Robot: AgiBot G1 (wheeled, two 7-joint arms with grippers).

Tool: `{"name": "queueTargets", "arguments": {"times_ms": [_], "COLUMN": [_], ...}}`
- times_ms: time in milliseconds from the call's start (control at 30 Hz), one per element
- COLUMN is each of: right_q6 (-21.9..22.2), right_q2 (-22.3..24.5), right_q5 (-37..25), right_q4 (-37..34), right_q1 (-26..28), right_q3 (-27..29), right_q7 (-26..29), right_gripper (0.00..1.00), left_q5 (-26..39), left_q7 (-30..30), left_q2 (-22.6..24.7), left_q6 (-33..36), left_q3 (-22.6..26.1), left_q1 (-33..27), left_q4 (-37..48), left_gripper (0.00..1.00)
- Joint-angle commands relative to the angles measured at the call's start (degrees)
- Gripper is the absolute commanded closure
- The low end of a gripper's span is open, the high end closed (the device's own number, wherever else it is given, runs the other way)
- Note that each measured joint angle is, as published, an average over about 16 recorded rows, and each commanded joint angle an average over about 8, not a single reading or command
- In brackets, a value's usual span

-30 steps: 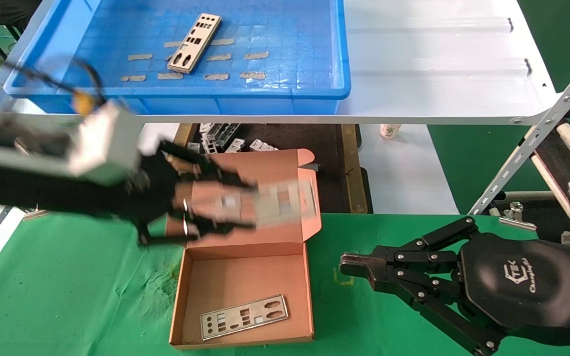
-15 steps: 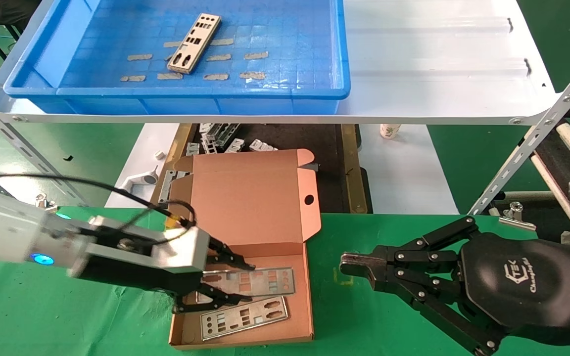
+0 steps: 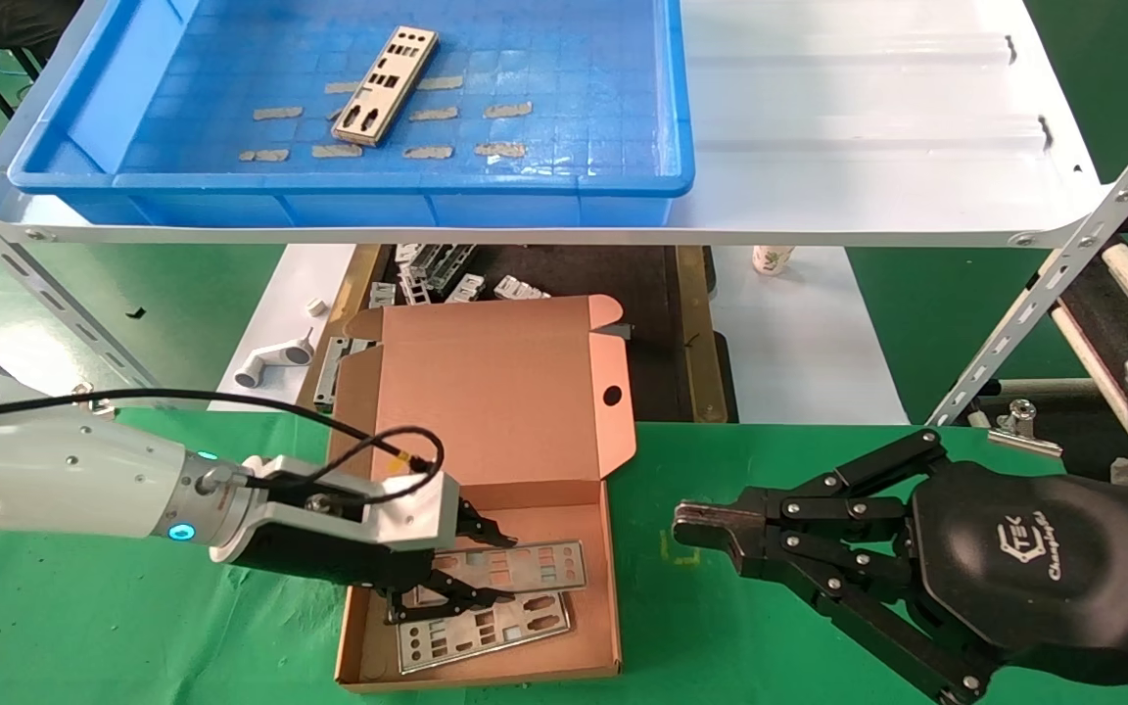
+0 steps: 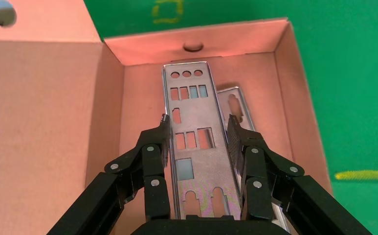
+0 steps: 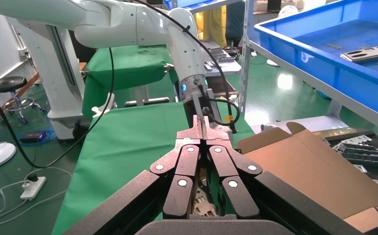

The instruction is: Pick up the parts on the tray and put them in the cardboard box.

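Note:
My left gripper (image 3: 503, 566) reaches into the open cardboard box (image 3: 495, 392), shut on a silver punched plate (image 3: 540, 566) by its long edges. In the left wrist view the gripper (image 4: 198, 122) holds this plate (image 4: 191, 98) low over the box floor. The plate lies partly across a second plate (image 3: 486, 632) resting in the box, whose edge also shows in the left wrist view (image 4: 235, 105). One more plate (image 3: 385, 85) lies in the blue tray (image 3: 525, 181) on the shelf. My right gripper (image 3: 686, 524) is parked, shut and empty, over the green cloth to the right of the box.
The tray sits on a white shelf board (image 3: 868, 127) held by slanted metal struts (image 3: 1054, 274). Behind the box lie small grey-white brackets (image 3: 466, 284) and a white pipe-shaped piece (image 3: 275, 360). Green cloth (image 3: 133, 627) covers the table.
My left gripper carried the plate from above the raised lid down into the box. It now sits lower, with the plate over the one lying there. The right arm has not moved.

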Motion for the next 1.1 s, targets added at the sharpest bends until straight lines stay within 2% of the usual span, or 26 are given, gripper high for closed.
{"name": "queueTargets", "arguments": {"times_ms": [33, 167, 233, 267, 867, 1100], "right_q6": [0.0, 0.0, 0.0, 0.0, 0.01, 0.01], "right_q2": [0.0, 0.0, 0.0, 0.0, 0.01, 0.01], "right_q5": [0.0, 0.0, 0.01, 0.01, 0.02, 0.02], "right_q4": [0.0, 0.0, 0.0, 0.0, 0.0, 0.0], "right_q1": [0.0, 0.0, 0.0, 0.0, 0.01, 0.01], "right_q3": [0.0, -0.01, -0.01, -0.01, -0.03, -0.03], "right_q7": [0.0, 0.0, 0.0, 0.0, -0.01, -0.02], "right_gripper": [1.0, 1.0, 1.0, 1.0, 1.0, 1.0], "left_q5": [0.45, 0.36, 0.22, 0.14, -0.24, -5.12], "left_q7": [0.07, 0.65, 0.85, 0.92, 3.27, 2.47], "left_q2": [0.41, 0.7, 0.87, 0.97, 1.83, 0.36], "left_q6": [0.48, 1.29, 1.66, 1.88, 4.8, 9.94], "left_q3": [0.38, 0.51, 0.5, 0.5, 0.56, -1.6], "left_q1": [-0.35, -0.69, -0.88, -1.0, -3.46, -5.17], "left_q4": [1.32, 3.01, 3.75, 4.12, 9.25, 11.02], "left_gripper": [0.76, 0.27, 0.08, 0.02, 0.0, 0.0]}}
